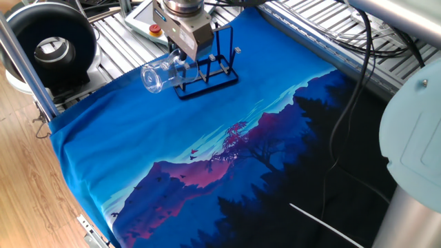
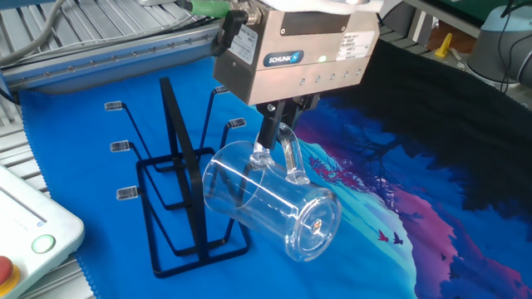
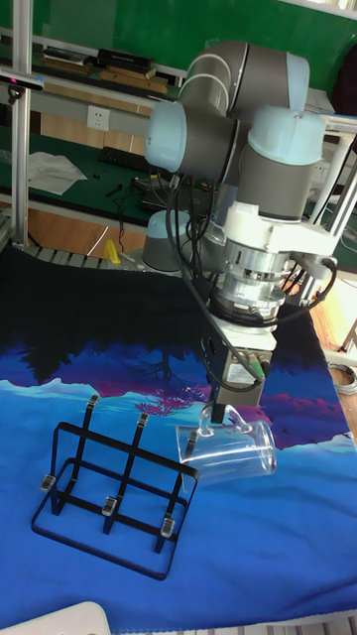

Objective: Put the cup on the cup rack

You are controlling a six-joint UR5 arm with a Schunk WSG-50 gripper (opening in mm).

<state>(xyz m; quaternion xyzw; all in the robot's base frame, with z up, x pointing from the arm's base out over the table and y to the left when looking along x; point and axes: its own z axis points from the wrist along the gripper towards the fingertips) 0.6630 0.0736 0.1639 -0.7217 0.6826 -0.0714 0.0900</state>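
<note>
The cup [image 2: 268, 208] is a clear glass mug that hangs tilted above the blue cloth, its mouth turned toward the cup rack [image 2: 179, 195]. My gripper [image 2: 276, 137] is shut on the cup's loop handle from above. The black wire rack [image 1: 207, 69] stands on the cloth, and the cup's rim [image 3: 188, 444] is close beside its near pegs; I cannot tell whether they touch. In the tall fixed view the cup [image 3: 228, 446] hangs just right of the rack [image 3: 114, 486]. From the first fixed view the cup [image 1: 162, 72] is left of the rack.
A printed blue cloth [image 1: 207, 151] covers the table. A white button box [image 2: 29, 237] sits at the cloth's edge beside the rack. A black round fan-like unit [image 1: 52, 45] stands off the table corner. Cables [image 1: 358, 62] hang along the far side.
</note>
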